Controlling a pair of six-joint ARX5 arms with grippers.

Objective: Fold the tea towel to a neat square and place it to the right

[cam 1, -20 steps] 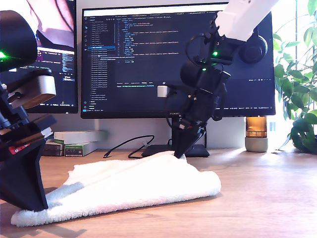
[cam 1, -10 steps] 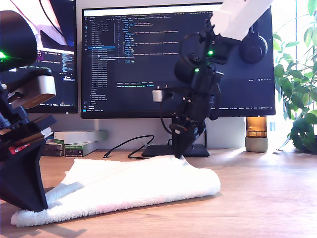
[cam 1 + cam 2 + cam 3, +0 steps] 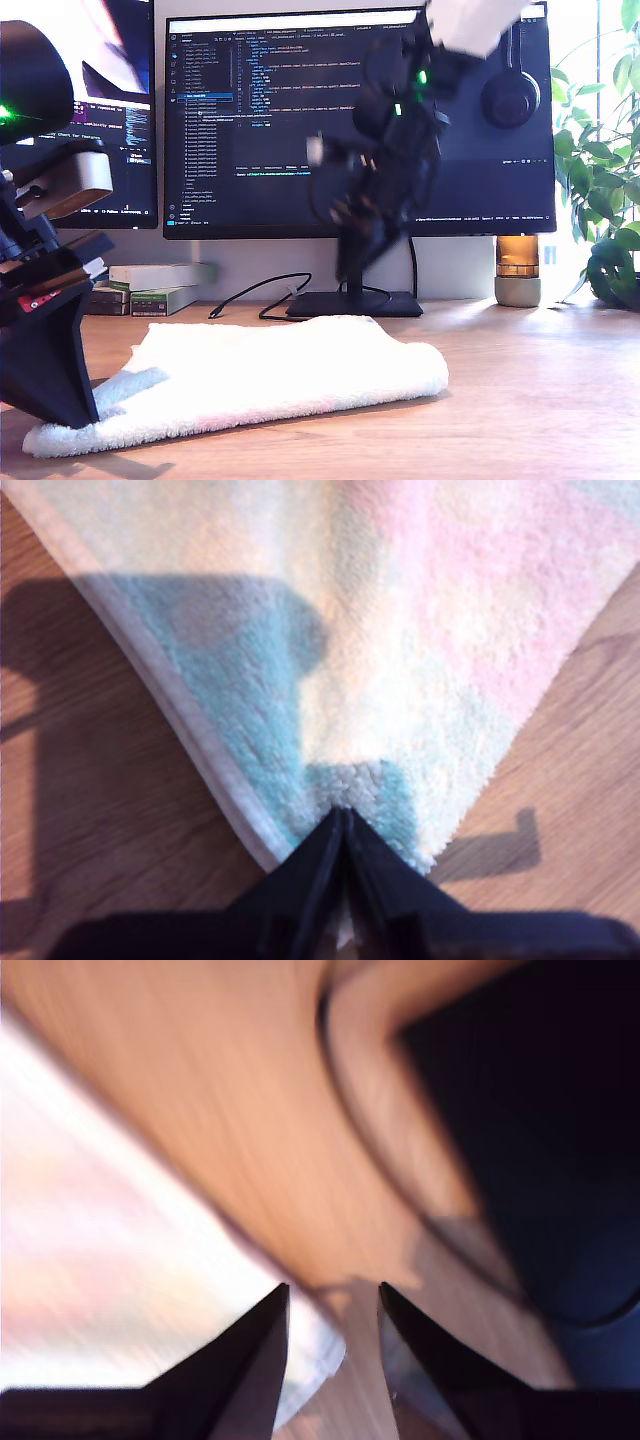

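Closest, at 8 o'clock in the exterior view: my first gripper [image 3: 65, 410], big and black, standing on the wooden table [image 3: 520, 400]. Seen in the first wrist view with its jaws pressed together [image 3: 340, 815], pinching a corner of the tea towel [image 3: 400, 630]. Hides that corner in the exterior view, with a grey shadow beside it.

Next, at 6 o'clock in the exterior view: the tea towel [image 3: 280, 375], fluffy and pale, lying folded over on the table, with a soft rounded fold toward 3 o'clock.

A bit farther, near the middle of the exterior view: my second gripper [image 3: 355, 272], blurry, up in the air just above the far edge of the towel, not touching it. Jaws apart in the second wrist view [image 3: 332, 1288], nothing between them, only blurry table and a strip of white towel [image 3: 120, 1240].

Behind that: a black cable [image 3: 250, 290] and the flat foot of the monitor [image 3: 270, 120]. Part of the screen covered by the second arm. Headphones [image 3: 510, 95] hanging on the screen at 2 o'clock.

At 9 o'clock: small boxes [image 3: 160, 285], partly behind my first gripper. At 3 o'clock: a small grey pot with an amber top [image 3: 518, 270] and a leafy plant [image 3: 600, 180].
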